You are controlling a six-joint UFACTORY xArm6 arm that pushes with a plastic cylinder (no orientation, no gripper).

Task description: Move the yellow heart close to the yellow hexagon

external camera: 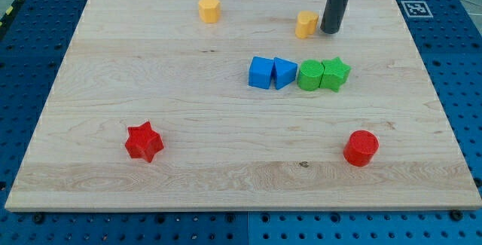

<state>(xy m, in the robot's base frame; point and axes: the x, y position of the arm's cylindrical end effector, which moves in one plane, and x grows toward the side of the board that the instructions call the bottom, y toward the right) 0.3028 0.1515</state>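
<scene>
A: Camera view first. Where is the yellow heart (306,24)?

B: Near the view's top, right of centre on the worktop (188,147). My tip (330,31) sits just beside it on the view's right, touching it or nearly so; I cannot tell which.

A: And the yellow hexagon (209,8)?

B: Also along the view's top, well apart from the heart, toward the view's left. Nothing lies between them.

A: The claw?

B: There is none. The arm ends in a plain rod, so nothing opens, closes or holds; it only pushes.

A: So how far along?

B: I judge the push barely begun. The tip is on the correct side to drive the heart leftward, but the whole gap remains to be closed.

A: Anything in the way?

B: No. The blue cube (260,72), blue triangular block (284,72), green block (309,75) and green star (335,74) sit in a row below; the red star (143,141) and red cylinder (361,148) lie near the view's bottom.
</scene>
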